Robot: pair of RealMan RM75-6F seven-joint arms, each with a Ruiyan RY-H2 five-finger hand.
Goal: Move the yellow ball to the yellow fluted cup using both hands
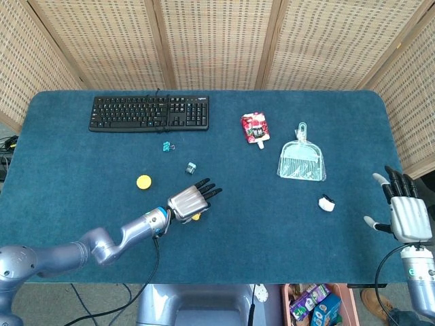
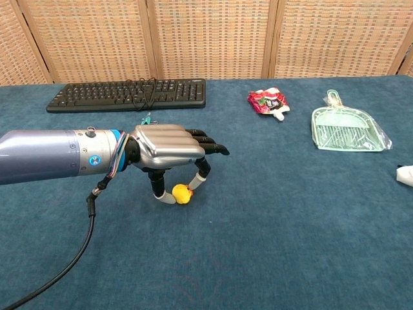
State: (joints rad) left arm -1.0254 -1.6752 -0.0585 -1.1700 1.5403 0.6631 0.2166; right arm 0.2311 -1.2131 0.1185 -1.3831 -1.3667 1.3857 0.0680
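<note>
— Yellow ball [image 2: 181,194], small and round, on the blue carpeted surface [image 1: 272,217]: where does it sit?

— Near the surface's front left, under the robot's left hand [image 2: 169,150]. In the chest view a thumb and a finger tip [image 2: 194,184] press against either side of it, pinching it, while the other dark fingers stretch forward above. From the head view only a sliver of the ball [image 1: 196,216] shows beneath the silver back of that hand [image 1: 189,201].

— And the yellow fluted cup?

— A small yellow round object [image 1: 143,181] lies just left of the hand in the head view, apart from it; whether it is fluted is too small to tell.

— The right hand?

— The right hand [image 1: 404,212] hangs off the surface's right edge, fingers spread and holding nothing.

— What else is there?

— A black computer keyboard [image 1: 149,113] at the back left, a tiny teal clip and a tiny grey object in front of it, a red snack pouch [image 1: 255,128] toward the middle, a clear green dustpan [image 1: 302,161] to its right, and a small white object [image 1: 327,203] near the right front.
</note>
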